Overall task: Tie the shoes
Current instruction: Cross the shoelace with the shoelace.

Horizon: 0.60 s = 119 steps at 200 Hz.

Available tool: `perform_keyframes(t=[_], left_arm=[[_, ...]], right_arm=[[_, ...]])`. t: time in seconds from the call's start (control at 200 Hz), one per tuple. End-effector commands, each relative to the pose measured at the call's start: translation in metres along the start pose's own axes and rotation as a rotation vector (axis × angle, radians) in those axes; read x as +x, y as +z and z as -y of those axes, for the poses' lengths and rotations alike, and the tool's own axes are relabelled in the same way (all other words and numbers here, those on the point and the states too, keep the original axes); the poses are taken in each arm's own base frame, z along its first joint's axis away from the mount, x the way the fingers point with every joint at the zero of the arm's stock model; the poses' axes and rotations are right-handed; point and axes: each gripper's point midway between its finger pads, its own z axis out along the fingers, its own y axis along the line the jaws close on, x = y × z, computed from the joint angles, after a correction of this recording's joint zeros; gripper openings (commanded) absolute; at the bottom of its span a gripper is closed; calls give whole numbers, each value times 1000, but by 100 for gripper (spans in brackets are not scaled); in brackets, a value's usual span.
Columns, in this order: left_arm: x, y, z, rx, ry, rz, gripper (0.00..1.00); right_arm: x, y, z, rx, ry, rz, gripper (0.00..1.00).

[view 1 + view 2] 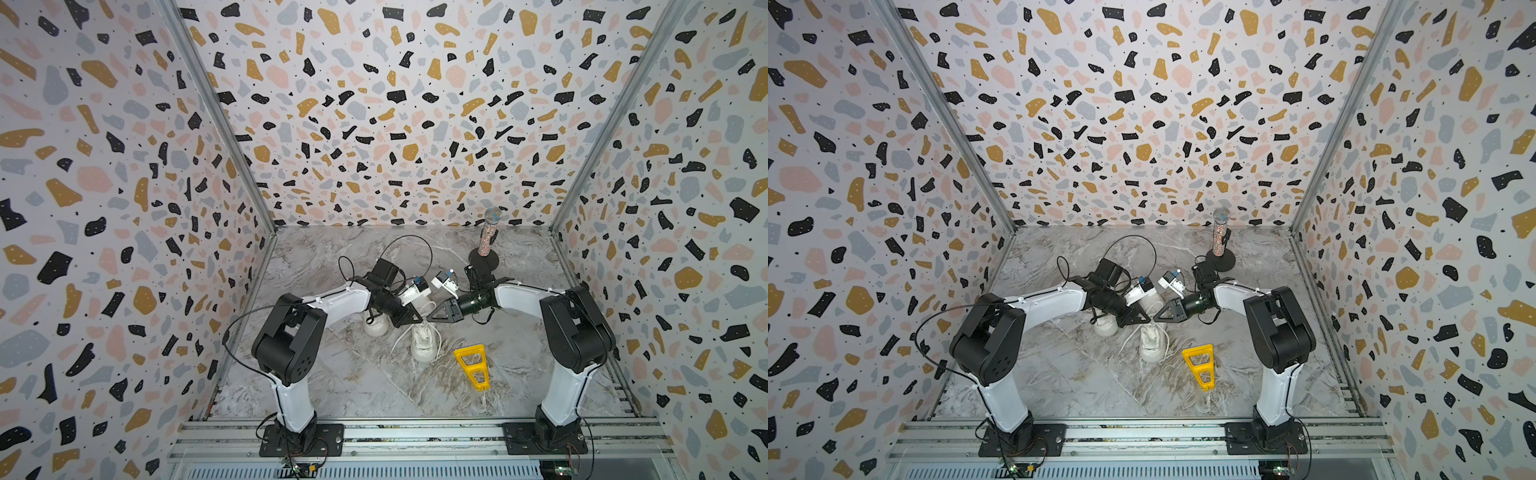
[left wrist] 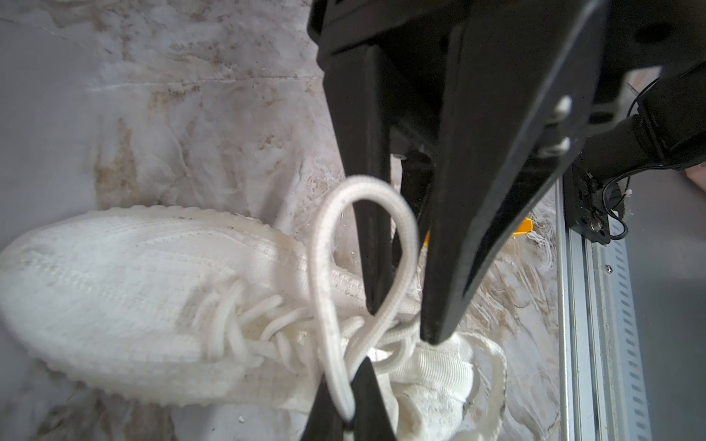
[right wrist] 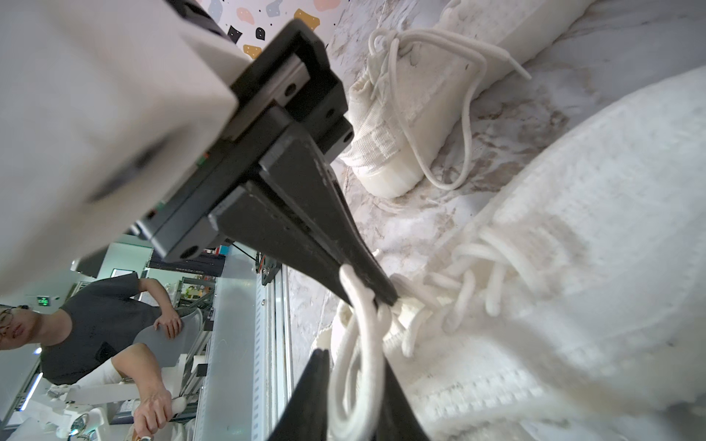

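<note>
Two white shoes lie on the marble floor in both top views. One shoe [image 1: 376, 328] is half hidden under my left arm. My grippers meet above the other shoe [image 1: 424, 345]. In the left wrist view my left gripper [image 2: 345, 404] is shut on a lace loop [image 2: 324, 267] above that shoe [image 2: 133, 286]. My right gripper [image 2: 404, 324] has a finger [image 2: 372, 229] on each side of the loop. In the right wrist view my right gripper [image 3: 357, 366] stands open with a doubled lace [image 3: 363, 343] between its fingers. The second shoe [image 3: 401, 114] lies beyond, its laces trailing down its side.
A yellow triangular frame [image 1: 471, 365] lies on the floor right of the shoes. A glittery microphone [image 1: 490, 232] stands on a black round base at the back right. Patterned walls close three sides, and a metal rail [image 1: 415, 432] runs along the front.
</note>
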Motion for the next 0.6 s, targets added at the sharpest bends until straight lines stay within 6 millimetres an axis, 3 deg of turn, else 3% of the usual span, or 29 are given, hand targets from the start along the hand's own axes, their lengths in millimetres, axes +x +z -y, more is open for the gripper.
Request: perform_keyframes(t=[0.0, 0.225, 0.591], left_arm=[[-15, -11, 7, -18, 114, 11, 0], [-15, -13, 8, -55, 233, -18, 0], [-11, -11, 5, -76, 267, -42, 0]], right_arm=[[-19, -21, -3, 78, -62, 49, 24], [-16, -22, 34, 224, 25, 35, 18], [-9, 10, 26, 115, 61, -25, 18]])
